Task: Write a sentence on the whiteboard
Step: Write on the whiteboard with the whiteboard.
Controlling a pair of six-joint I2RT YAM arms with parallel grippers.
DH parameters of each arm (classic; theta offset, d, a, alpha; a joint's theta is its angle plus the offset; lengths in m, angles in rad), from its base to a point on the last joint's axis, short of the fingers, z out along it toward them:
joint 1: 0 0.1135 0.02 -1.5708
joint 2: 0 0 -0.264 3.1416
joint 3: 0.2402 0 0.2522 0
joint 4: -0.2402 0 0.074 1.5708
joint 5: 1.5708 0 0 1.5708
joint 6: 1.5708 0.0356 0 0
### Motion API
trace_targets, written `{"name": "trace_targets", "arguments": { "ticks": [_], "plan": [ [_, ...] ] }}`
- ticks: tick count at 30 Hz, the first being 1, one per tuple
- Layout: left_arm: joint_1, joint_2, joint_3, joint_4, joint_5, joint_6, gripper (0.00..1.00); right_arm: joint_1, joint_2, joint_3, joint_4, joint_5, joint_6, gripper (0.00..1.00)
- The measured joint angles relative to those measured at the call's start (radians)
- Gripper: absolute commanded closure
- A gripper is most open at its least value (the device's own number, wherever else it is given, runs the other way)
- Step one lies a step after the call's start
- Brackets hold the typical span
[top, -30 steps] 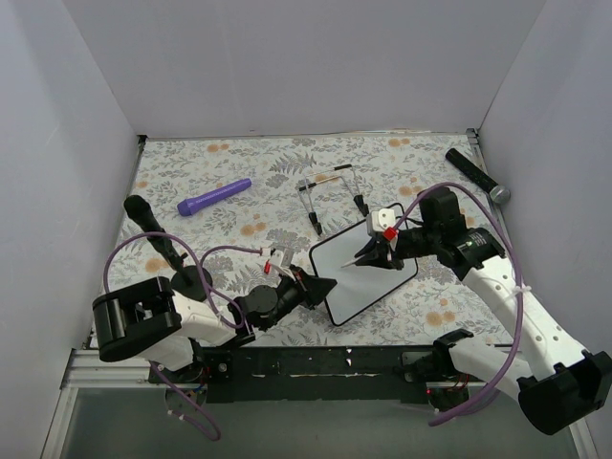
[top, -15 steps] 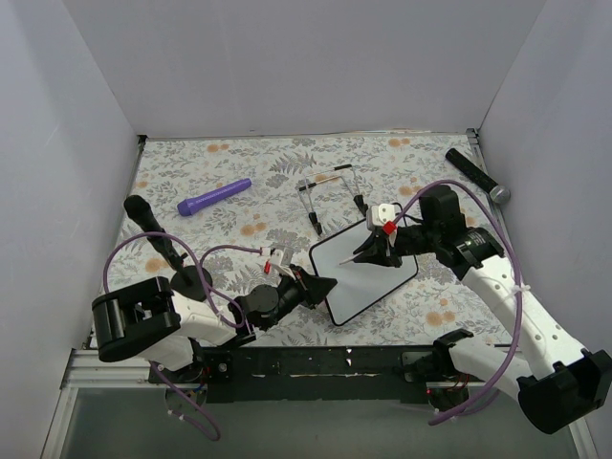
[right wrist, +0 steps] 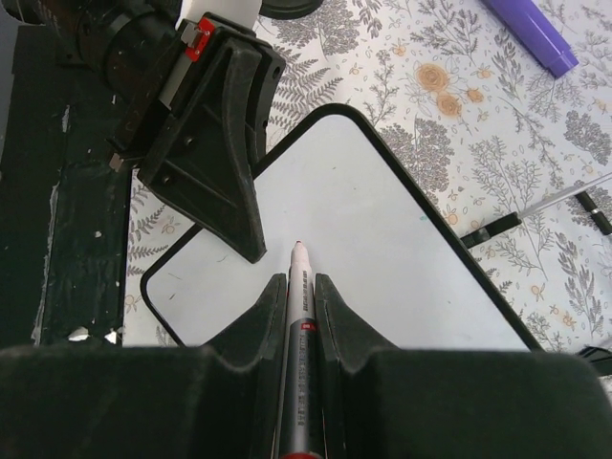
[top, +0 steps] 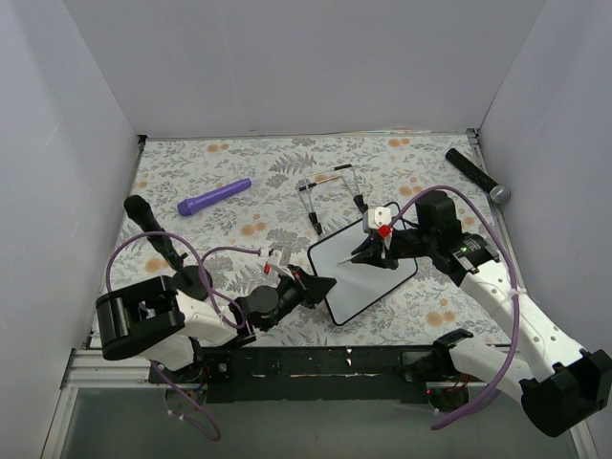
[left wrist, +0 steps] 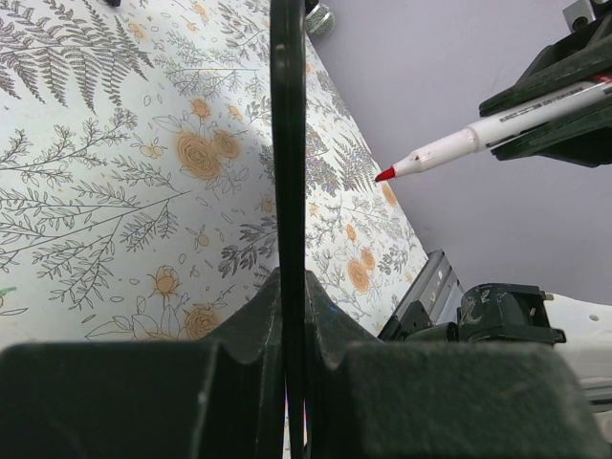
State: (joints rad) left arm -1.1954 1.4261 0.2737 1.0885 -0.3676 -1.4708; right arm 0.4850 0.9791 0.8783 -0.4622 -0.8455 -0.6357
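The whiteboard [top: 368, 279] lies at the table's near middle, white with a thin black rim. Its face [right wrist: 382, 239] is blank; no red sentence shows on it. My left gripper [top: 323, 285] is shut on the board's left rim, which runs edge-on between its jaws in the left wrist view [left wrist: 287, 172]. My right gripper [top: 368, 253] is shut on a red-tipped marker [right wrist: 298, 277], pointing it at the middle of the board. In the left wrist view the marker's tip [left wrist: 384, 175] stands a short way off the board's face.
A purple microphone [top: 213, 197] lies at the far left. The black wire stand [top: 330, 194] stands just beyond the board. A black cylinder [top: 475, 175] lies at the far right corner. A black handle [top: 153, 229] lies left of my left arm. White walls enclose the table.
My right gripper has shifted slightly left over the board with the marker. The left gripper and the board have stayed still.
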Motion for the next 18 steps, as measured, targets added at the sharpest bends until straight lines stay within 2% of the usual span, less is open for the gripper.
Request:
{"name": "trace_targets", "arguments": {
  "ticks": [18],
  "plan": [
    [0.0, 0.044, 0.0, 0.05, -0.002, -0.018, 1.0, 0.009, 0.026, -0.058, 0.196, 0.033, 0.115, 0.99]
  ]
}}
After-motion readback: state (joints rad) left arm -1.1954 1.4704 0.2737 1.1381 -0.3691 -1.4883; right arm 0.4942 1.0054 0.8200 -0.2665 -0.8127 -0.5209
